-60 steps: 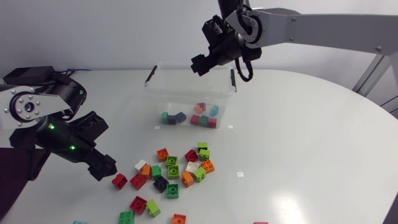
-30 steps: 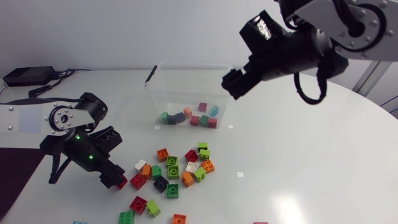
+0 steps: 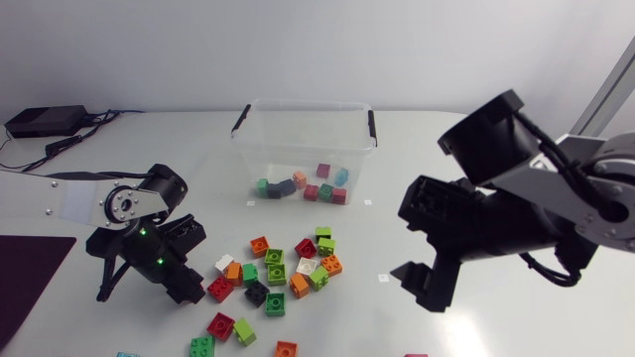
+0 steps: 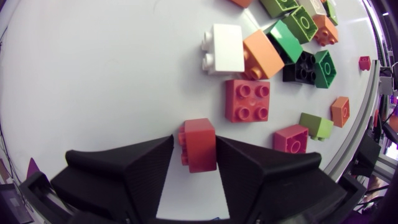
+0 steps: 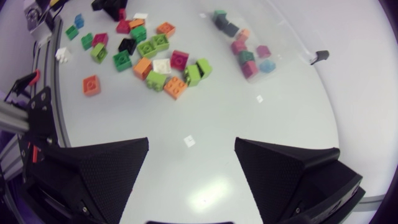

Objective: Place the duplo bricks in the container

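My left gripper [image 3: 185, 289] is down on the table at the left end of the duplo pile [image 3: 283, 268]. In the left wrist view a small red brick [image 4: 199, 144] lies on its side between that gripper's [image 4: 194, 149] fingers. One finger touches it; a thin strip of table shows at the other, so the gripper is open. Another red brick [image 4: 247, 99] lies just ahead. The clear container [image 3: 248, 149] stands at the back with several bricks [image 3: 303, 184] inside. My right gripper [image 3: 423, 284] hangs open and empty over the table's right front, fingers wide [image 5: 191, 146].
Loose bricks [image 3: 220, 325] lie near the front edge, below the pile. White [image 4: 222, 48], orange [image 4: 263, 55] and black [image 4: 301, 67] bricks crowd ahead of the left gripper. A black power adapter [image 3: 45, 121] with cable sits at the back left.
The left gripper came down over the red brick and its fingers closed in on it. The right arm swung from above the container to the right front and lowered.
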You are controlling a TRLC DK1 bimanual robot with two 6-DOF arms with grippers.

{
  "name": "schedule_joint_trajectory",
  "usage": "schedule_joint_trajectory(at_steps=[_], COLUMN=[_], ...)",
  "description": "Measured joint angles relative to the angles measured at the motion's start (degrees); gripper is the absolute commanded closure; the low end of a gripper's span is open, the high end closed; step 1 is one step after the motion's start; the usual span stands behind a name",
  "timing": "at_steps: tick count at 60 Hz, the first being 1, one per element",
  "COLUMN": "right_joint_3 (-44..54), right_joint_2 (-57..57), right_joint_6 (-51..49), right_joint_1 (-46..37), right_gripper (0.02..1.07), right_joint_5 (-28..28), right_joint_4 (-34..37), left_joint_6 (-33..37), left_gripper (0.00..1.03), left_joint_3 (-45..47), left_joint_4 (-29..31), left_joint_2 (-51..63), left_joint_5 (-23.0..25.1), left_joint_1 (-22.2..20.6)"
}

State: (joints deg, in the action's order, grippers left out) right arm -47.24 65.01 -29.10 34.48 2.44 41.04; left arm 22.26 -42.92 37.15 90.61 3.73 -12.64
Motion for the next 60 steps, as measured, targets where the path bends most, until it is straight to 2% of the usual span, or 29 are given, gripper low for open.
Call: schedule_joint_trajectory(at_steps=[15, 38, 46, 60], right_joint_3=[8.98, 15.8, 16.87, 18.47], right_joint_2=[-0.57, -1.42, -0.9, 3.98], right_joint_6=[-7.76, -10.14, -9.86, -8.61], right_joint_1=[4.48, 10.27, 12.81, 14.29], right_gripper=[0.08, 0.16, 0.17, 0.22], right_joint_5=[-0.11, -1.44, -1.42, -1.38], right_joint_4=[4.09, 5.7, 4.74, -1.55], left_joint_6=[-0.17, -0.17, -0.2, -1.97], left_gripper=[0.79, 0.79, 0.79, 0.79], left_joint_3=[0.35, -4.2, -7.23, -14.53], left_joint_4=[0.48, 8.15, 9.51, 11.08], left_joint_2=[-0.09, -8.09, -9.4, -10.82], left_joint_5=[-0.17, -0.24, -0.2, 1.31], left_joint_1=[-0.61, 0.63, 1.03, 2.05])
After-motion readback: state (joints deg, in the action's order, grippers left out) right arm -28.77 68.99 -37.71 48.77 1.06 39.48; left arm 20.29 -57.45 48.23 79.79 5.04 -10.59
